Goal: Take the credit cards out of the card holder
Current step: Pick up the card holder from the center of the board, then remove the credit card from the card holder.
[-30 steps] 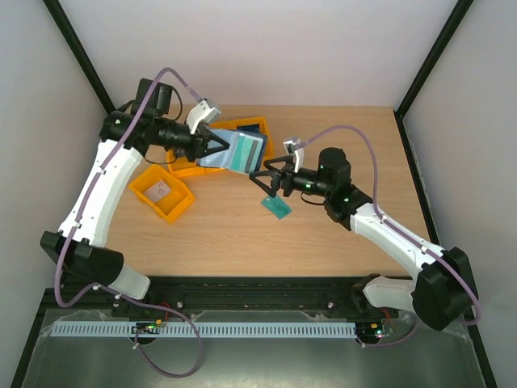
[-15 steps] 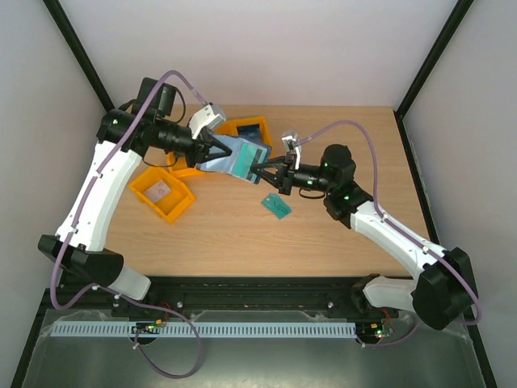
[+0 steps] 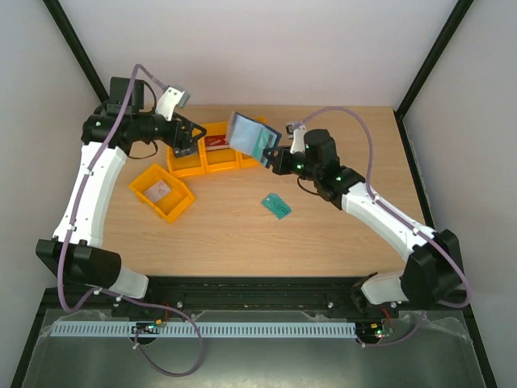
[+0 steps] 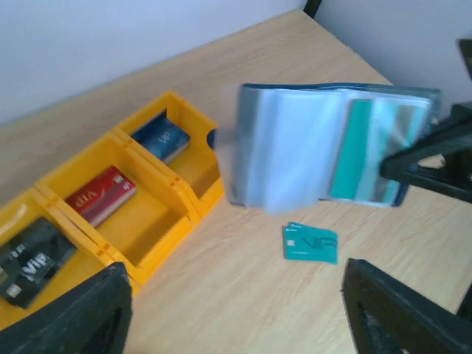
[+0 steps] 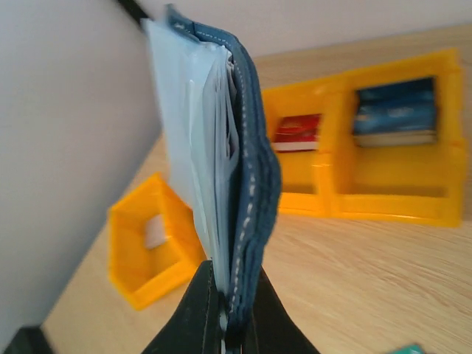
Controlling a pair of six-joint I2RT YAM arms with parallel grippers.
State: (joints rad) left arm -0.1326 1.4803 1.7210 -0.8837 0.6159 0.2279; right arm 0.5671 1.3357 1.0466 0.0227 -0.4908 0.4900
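Right claw (image 5: 225, 323) is clamping one edge of the card holder (image 5: 251, 169), holding it up off the counter (image 3: 242, 234), clear sleeves fanning out. Left claw (image 3: 184, 139) is hanging wide open, gripping nothing, with the holder out ahead of it. Credit cards (image 4: 101, 195) are lying in the orange bins (image 4: 188, 110) beneath it. A teal card (image 4: 310, 243) is resting on the counter below the right claw.

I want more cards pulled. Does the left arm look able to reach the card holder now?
Probably yes. The left gripper is open, apart from the card holder, which the right gripper holds up by one edge; nothing stands between them.
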